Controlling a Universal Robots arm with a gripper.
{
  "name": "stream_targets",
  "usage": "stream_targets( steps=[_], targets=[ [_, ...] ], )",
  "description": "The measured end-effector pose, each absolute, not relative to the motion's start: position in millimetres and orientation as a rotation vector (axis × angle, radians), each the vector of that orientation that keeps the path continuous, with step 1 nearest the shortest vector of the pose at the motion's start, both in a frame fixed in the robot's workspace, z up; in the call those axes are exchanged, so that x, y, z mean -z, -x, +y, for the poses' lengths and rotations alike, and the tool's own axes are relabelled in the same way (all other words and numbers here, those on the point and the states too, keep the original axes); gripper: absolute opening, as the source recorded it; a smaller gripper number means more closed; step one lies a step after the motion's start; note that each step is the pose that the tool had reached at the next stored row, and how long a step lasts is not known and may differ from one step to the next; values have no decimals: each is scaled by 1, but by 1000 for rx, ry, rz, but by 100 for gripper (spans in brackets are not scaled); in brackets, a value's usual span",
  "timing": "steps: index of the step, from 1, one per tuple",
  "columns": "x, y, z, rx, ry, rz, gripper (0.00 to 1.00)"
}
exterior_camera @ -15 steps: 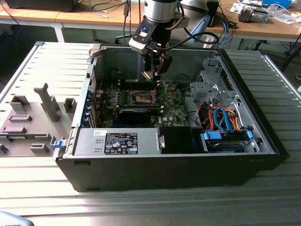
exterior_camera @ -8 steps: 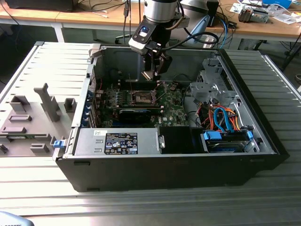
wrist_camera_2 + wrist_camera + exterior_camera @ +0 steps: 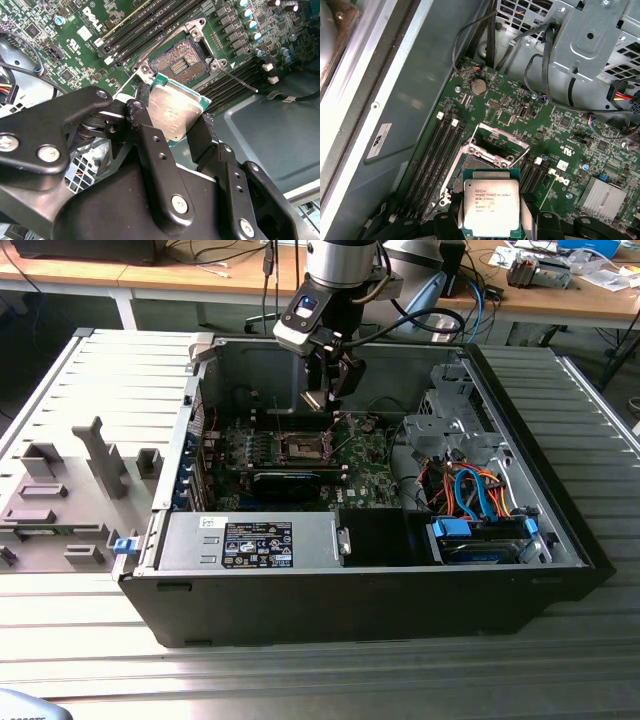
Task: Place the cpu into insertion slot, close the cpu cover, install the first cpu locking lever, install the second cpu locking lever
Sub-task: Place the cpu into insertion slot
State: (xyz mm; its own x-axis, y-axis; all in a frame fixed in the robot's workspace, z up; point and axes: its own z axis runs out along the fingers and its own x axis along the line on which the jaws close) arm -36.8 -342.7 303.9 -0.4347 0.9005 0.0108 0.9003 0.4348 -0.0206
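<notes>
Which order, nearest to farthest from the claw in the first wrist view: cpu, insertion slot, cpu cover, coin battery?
1. cpu, held in the claw.
2. insertion slot, just beyond the chip.
3. cpu cover, raised behind the slot.
4. coin battery, farthest, past the cover.

The arm (image 3: 340,260) is a round silver tube with a dark ring, and a small grey box (image 3: 303,318) with a blue light sits on it beside a looping black cable (image 3: 408,314). The gripper (image 3: 172,117) is made of thick black metal bars joined by shiny round screws (image 3: 47,153). Its two fingers (image 3: 202,137) are black too, with small holes along them.
</notes>
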Motion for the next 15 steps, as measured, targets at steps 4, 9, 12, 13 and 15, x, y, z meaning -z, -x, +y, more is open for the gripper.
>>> stream_targets(
  steps=[4, 9, 12, 13, 15],
  targets=[
    [-304, 37, -343, -18, 1663, -2641, 55],
    [-304, 37, -343, -18, 1667, -2639, 55],
    [-304, 37, -343, -18, 1669, -2638, 55],
    [-304, 37, -343, -18, 1670, -2637, 55],
    [-304, 37, -343, -18, 1671, -2636, 55]
  ],
)
